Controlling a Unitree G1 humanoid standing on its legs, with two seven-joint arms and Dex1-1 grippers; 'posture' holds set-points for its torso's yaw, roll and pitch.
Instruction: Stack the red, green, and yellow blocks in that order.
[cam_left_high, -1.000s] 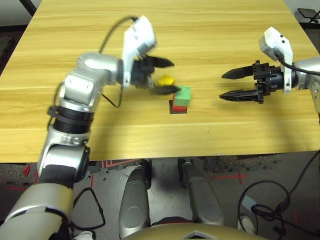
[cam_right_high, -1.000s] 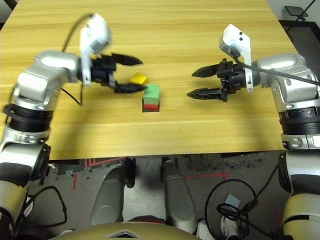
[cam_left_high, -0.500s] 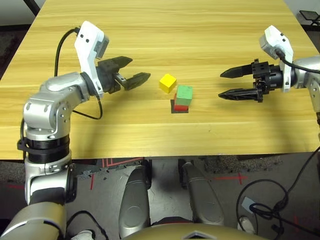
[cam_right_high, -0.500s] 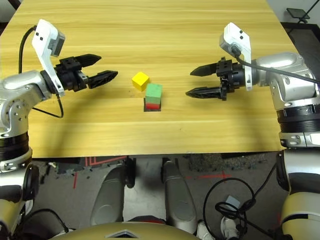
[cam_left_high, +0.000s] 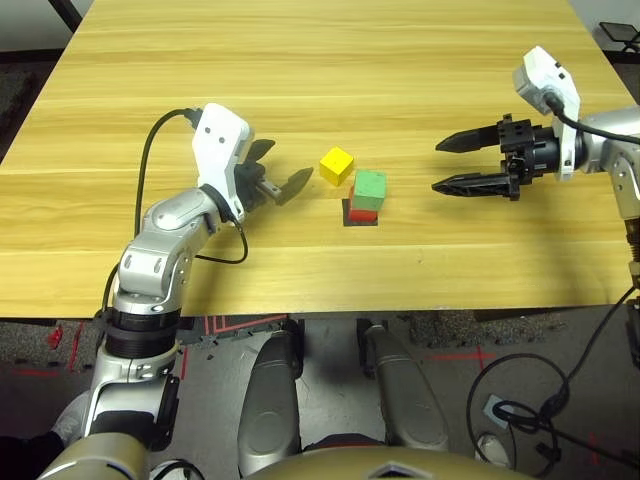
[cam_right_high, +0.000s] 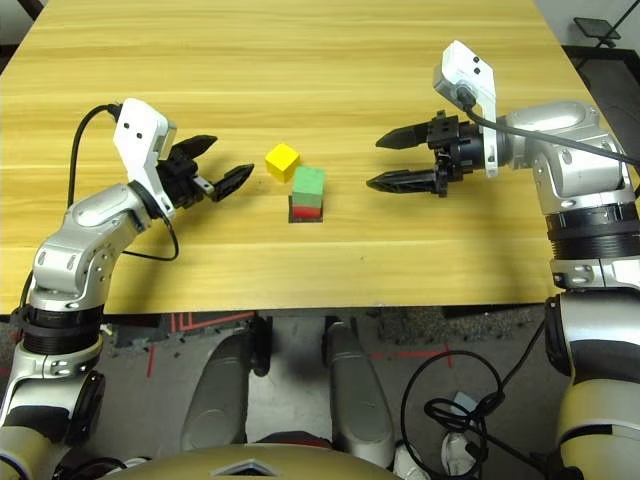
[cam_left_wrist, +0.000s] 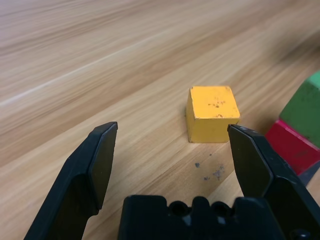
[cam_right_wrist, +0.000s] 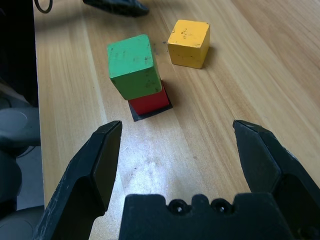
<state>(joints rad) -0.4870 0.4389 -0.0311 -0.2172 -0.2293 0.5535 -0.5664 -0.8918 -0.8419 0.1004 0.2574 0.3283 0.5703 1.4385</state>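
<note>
My left pincer (cam_left_high: 279, 177) gapes wide left of the yellow block (cam_left_high: 336, 166); closing crookedly could knock it into the green block (cam_left_high: 369, 190) balanced on the red block (cam_left_high: 360, 214).

The green block (cam_left_high: 369, 191) hides most of the red block (cam_left_high: 361, 213) beneath it.
</note>
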